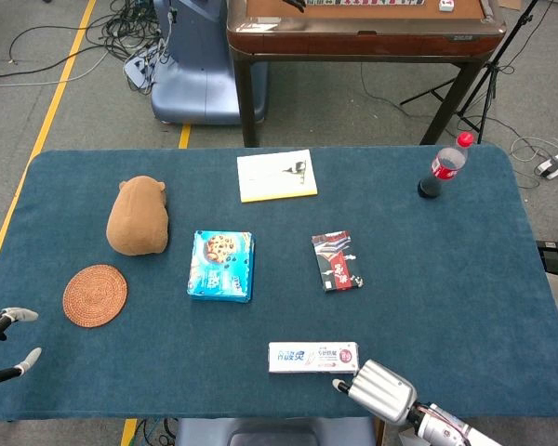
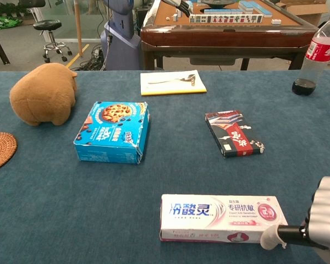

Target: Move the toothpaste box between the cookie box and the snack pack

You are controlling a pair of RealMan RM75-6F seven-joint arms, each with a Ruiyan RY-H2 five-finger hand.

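High head view, low chest view

A robotics lab, by the look of it — loose cables [image 1: 65, 37] sprawl over grey floor at ten o'clock, yellow floor tape [image 1: 60, 79] runs past, a mahjong table [image 1: 363, 28] stands at twelve — stool [image 2: 47, 27] behind.

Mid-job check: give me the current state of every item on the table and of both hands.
toothpaste box: flat at near edge, unmoved
cookie box: flat, closed
snack pack: flat
cola bottle: upright, capped
plush toy: resting
coaster: flat
notepad: flat
right hand: fingertip at toothpaste box's end
left hand: open
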